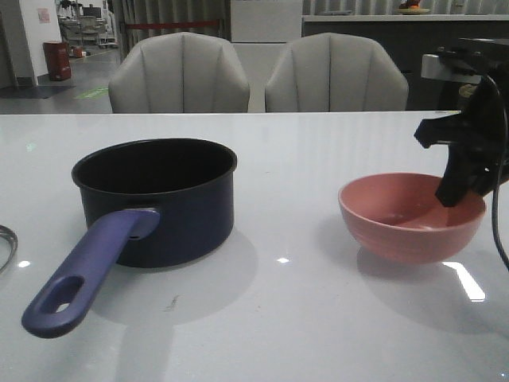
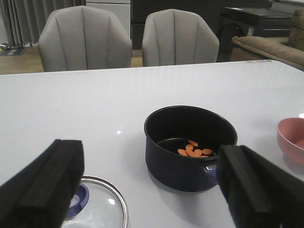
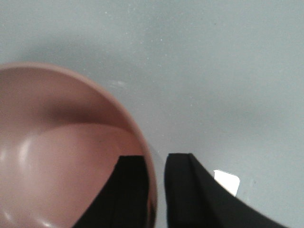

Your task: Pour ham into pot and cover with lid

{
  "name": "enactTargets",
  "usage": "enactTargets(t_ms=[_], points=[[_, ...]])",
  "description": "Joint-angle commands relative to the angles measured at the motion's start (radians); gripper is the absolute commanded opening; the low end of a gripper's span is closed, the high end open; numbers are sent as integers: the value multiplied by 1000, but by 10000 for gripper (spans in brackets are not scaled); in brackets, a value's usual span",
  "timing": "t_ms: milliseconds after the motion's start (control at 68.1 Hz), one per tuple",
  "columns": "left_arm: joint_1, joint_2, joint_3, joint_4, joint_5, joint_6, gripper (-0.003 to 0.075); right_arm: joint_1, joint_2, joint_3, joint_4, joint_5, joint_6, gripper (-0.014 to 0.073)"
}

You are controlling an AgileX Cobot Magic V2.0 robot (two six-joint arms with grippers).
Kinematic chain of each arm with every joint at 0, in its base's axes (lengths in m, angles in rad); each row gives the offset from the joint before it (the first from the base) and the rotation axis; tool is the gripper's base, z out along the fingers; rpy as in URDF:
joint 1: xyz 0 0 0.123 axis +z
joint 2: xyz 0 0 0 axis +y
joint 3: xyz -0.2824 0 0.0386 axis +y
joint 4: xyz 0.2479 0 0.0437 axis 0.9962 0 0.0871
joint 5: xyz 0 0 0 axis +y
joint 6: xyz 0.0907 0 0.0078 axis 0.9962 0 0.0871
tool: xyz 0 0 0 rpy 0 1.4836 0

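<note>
The dark navy pot (image 1: pixel 163 199) stands left of the table's middle, its blue-purple handle (image 1: pixel 87 270) pointing toward me. In the left wrist view the pot (image 2: pixel 190 152) holds the orange ham bits (image 2: pixel 194 151) on its black bottom. The glass lid (image 2: pixel 95 204) lies flat on the table beside the pot, its navy knob partly hidden by a finger; only its rim (image 1: pixel 5 243) shows in the front view. My left gripper (image 2: pixel 151 159) is wide open and empty above the lid and pot. My right gripper (image 1: pixel 450 193) (image 3: pixel 156 160) straddles the pink bowl's rim, jaws narrowly apart.
The pink bowl (image 1: pixel 398 227) sits on the table at the right and looks empty (image 3: pixel 57 156); it also shows in the left wrist view (image 2: pixel 292 137). Two grey chairs (image 1: pixel 254 76) stand behind the table's far edge.
</note>
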Motion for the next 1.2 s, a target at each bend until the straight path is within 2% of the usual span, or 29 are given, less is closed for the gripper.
enactTargets(t_ms=[0,147,338,485,588,793,1043,1190], points=[[-7,10,-25,-9,-79,-1,617,-7,-40,-28,-7,-43,-8,393],[-7,10,-25,-9,-79,-1,617,-7,-87,-33,-8,-44,-9,496],[-7,10,-25,-9,-79,-1,617,-1,-258,-28,-8,-54,-10,496],[-7,10,-25,-9,-79,-1,617,34,-448,28,-8,-139,-10,496],[-7,10,-25,-9,-79,-1,617,74,-602,129,-8,-251,-10,496],[-7,10,-25,-9,-79,-1,617,122,-832,342,-8,-375,-10,496],[-7,10,-25,-10,-79,-1,617,136,-1171,633,-1,-497,-8,496],[-7,10,-25,-10,-81,-1,617,136,-1374,797,27,-634,-4,496]])
